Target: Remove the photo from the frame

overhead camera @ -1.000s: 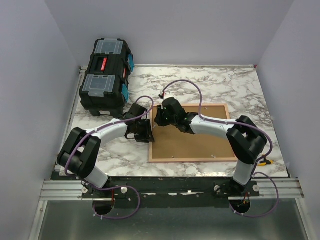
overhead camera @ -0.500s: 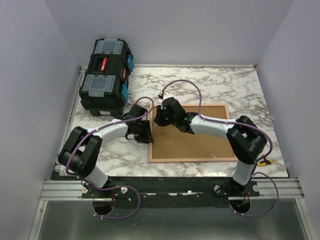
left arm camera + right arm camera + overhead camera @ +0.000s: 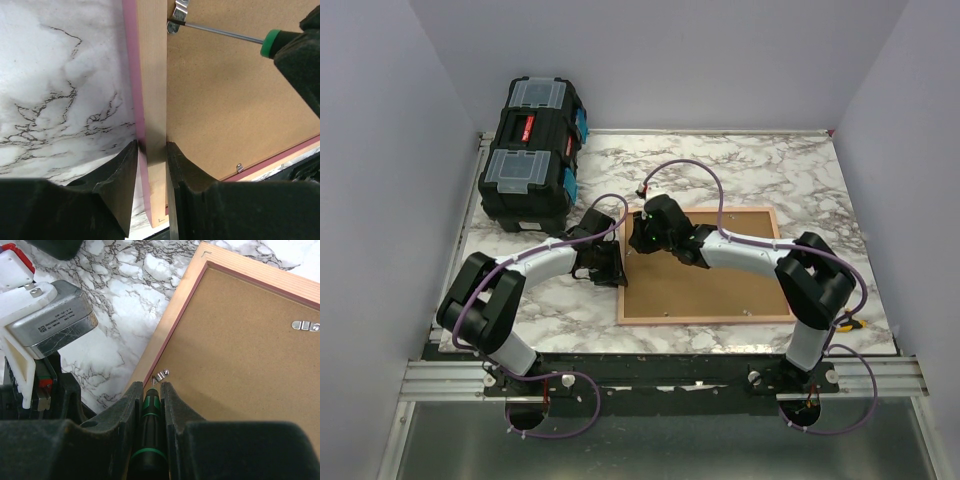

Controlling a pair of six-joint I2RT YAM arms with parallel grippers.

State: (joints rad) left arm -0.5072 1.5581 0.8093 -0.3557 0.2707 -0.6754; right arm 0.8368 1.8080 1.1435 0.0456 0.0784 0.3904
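Top external shows the thin pink rectangular picture frame (image 3: 705,290) lying flat with its cork-brown back up on the white marble-patterned table (image 3: 770,170), directly under my right gripper (image 3: 638,240) and just to the right of my left gripper (image 3: 610,270); my two grippers sit close together at the frame's left edge, and a black plastic toolbox with blue latches (image 3: 532,155) stands well off beyond my left gripper. Left wrist shows my left fingers (image 3: 120,170) clamped on the frame's left rail, one pad on the pink outer side and the other on the inner side against the brown backing board (image 3: 225,100); ahead of that grip and to the right, the thin steel shaft of a green-and-black-handled screwdriver (image 3: 220,32) reaches across the board, its tip touching a small silver metal clip (image 3: 177,17) at the rail. Right wrist shows my right fingers (image 3: 130,405) closed on the screwdriver's handle, which points straight ahead from between them, the tip at that clip on the rail's inner edge; a silver hanger plate (image 3: 306,326) sits far to the right on the board.
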